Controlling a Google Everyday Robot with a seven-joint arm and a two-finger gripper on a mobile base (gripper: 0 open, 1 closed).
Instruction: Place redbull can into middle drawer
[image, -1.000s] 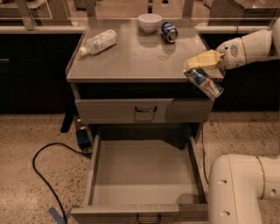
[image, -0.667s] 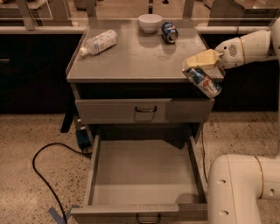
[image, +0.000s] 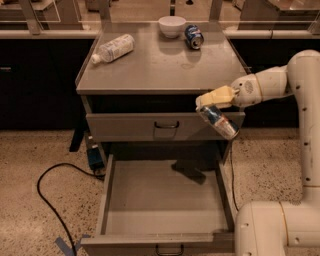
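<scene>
My gripper (image: 212, 106) is clamped on the can (image: 220, 122), which slants down to the right in front of the upper drawer (image: 125, 128), above the right side of the open middle drawer (image: 150, 200). As I see it, a straight descent could clip the drawer's right wall. Released this tilted and this high, the can would likely bounce or roll.

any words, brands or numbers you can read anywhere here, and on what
No text here can be read.
redbull can, held tilted in the gripper at the right front corner of the cabinet top: markings unreadable.
dark blue can, lying at the back of the top: print unreadable.
plastic bottle, lying on the top's left: label unreadable.
</scene>
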